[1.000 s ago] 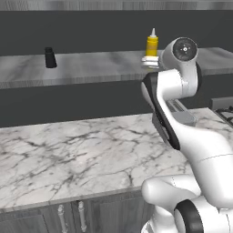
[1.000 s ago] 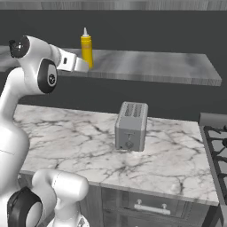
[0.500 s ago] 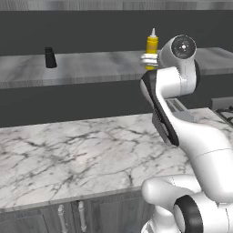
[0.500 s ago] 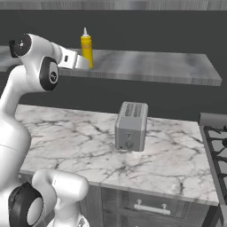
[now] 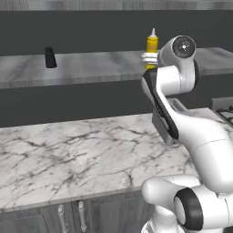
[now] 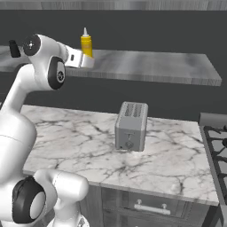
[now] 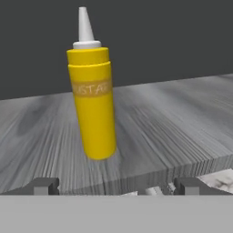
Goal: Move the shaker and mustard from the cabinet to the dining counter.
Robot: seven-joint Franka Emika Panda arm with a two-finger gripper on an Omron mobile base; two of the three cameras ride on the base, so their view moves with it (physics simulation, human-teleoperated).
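The mustard (image 7: 93, 104), a yellow squeeze bottle with a white nozzle, stands upright on the cabinet's grey streaked shelf (image 7: 173, 118), near its front edge. My gripper (image 7: 117, 186) is open and empty just in front of that edge. The bottle is ahead of the fingertips (image 7: 45, 185), slightly left of centre, untouched. From the base, the mustard (image 5: 151, 45) (image 6: 86, 44) shows right behind the gripper (image 5: 146, 58) (image 6: 86, 61). The small black shaker (image 5: 50, 58) stands far left on the same shelf (image 5: 91, 66), and it shows whole, clear of my arm. The dining counter is out of view.
Below the shelf runs a marble counter (image 5: 68, 154) (image 6: 80, 137) over handled doors. A grey toaster (image 6: 131, 126) stands on it, right of my arm. A stove (image 6: 217, 146) borders the counter's right end. The shelf (image 6: 155, 66) right of the bottle is bare.
My hand has edged a little closer to the mustard at shelf height. The jaws have stayed open, and the bottle and shaker have not moved.
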